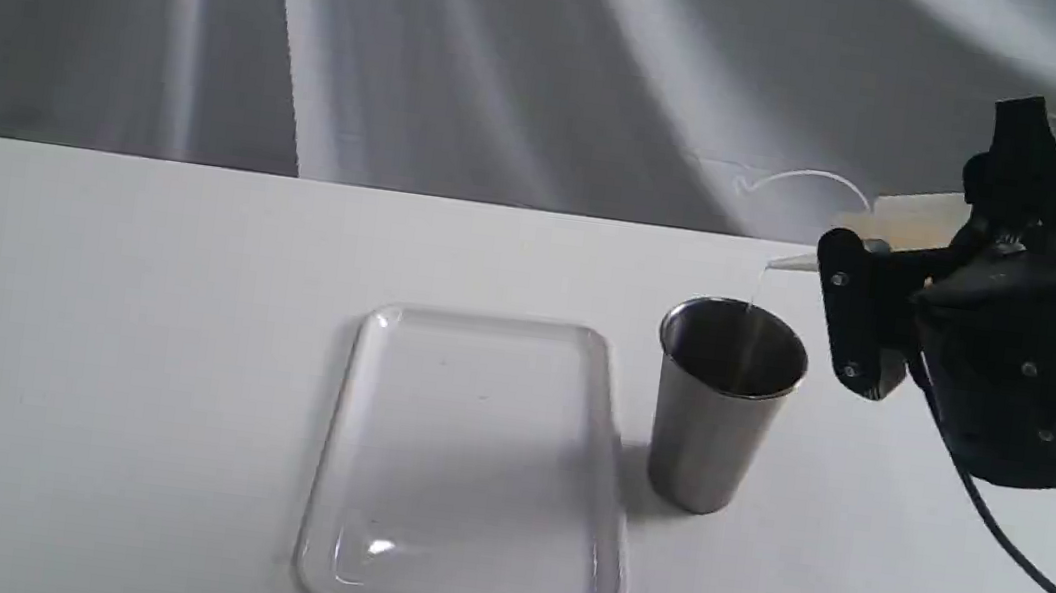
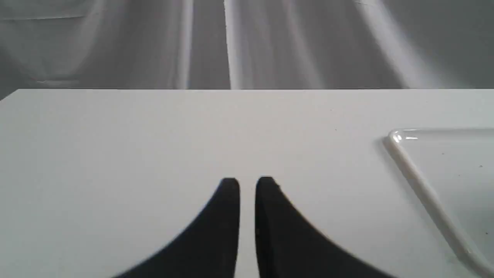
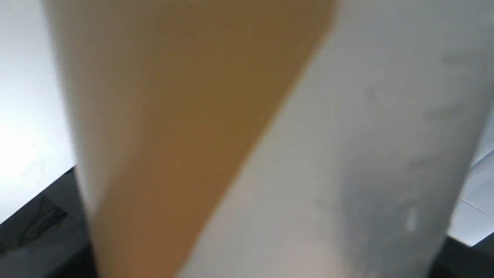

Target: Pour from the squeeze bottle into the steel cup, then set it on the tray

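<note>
Squeeze bottle [image 1: 909,226]: it is held tipped on its side, with the nozzle just over the mouth of the steel cup [image 1: 719,421]. A thin stream [image 1: 756,284] is seen falling in.
Right hand [image 1: 869,268]: it is closed round the bottle's body.
Left hand [image 2: 247,185]: it is kept well above the tabletop [image 1: 130,338], off to the left of the tray [image 1: 335,474]. Its fingers are almost together and nothing is held.
Steel cup: it is stood upright, just beside the tray.
Tray: it is laid flat, with nothing on it.
Feel of the bottle: it is likely soft and light, and only partly full. A hard squeeze could make it squirt.
Best hold: round the middle of the body.
Count: one bottle, one cup, one tray and two hands.
</note>
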`<action>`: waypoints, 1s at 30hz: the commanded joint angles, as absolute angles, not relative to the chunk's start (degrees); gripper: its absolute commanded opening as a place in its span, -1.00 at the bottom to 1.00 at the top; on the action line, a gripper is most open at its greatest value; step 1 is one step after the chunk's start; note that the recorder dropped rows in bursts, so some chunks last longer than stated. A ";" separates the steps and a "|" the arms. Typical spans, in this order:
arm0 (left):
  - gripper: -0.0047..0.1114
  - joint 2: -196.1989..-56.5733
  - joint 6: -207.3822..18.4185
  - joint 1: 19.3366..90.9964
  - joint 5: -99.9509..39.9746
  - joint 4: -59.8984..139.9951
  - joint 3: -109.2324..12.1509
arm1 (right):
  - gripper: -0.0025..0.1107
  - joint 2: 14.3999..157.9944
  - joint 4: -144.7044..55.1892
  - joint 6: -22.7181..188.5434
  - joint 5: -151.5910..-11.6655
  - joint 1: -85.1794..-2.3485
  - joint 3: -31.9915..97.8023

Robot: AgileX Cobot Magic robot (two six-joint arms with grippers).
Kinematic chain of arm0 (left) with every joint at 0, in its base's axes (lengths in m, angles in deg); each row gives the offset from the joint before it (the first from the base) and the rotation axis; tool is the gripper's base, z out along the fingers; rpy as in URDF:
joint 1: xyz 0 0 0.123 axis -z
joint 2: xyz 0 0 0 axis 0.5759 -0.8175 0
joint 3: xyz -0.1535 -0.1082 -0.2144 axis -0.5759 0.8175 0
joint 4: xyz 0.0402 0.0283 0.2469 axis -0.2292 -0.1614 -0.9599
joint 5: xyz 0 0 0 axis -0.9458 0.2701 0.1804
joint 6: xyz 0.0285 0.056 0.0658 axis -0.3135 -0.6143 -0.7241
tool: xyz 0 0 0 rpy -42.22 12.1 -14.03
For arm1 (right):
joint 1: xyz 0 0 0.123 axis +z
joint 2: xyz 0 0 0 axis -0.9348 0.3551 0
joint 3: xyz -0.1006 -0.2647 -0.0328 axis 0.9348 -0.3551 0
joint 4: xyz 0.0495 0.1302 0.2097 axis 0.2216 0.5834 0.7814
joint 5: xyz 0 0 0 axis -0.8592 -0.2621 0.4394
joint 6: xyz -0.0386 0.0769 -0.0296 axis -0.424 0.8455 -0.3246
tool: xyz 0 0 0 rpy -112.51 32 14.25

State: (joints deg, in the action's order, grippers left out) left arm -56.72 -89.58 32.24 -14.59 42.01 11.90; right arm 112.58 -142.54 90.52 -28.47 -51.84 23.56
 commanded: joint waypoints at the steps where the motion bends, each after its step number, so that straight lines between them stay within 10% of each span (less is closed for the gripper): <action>1: -0.78 -56.57 -89.33 32.09 -15.15 42.00 12.15 | -0.96 112.12 -144.70 88.82 -26.99 -52.07 24.11; 30: -0.78 -56.57 -89.32 32.09 -15.15 42.00 12.15 | -0.96 112.12 -144.70 86.85 -27.52 -52.07 24.11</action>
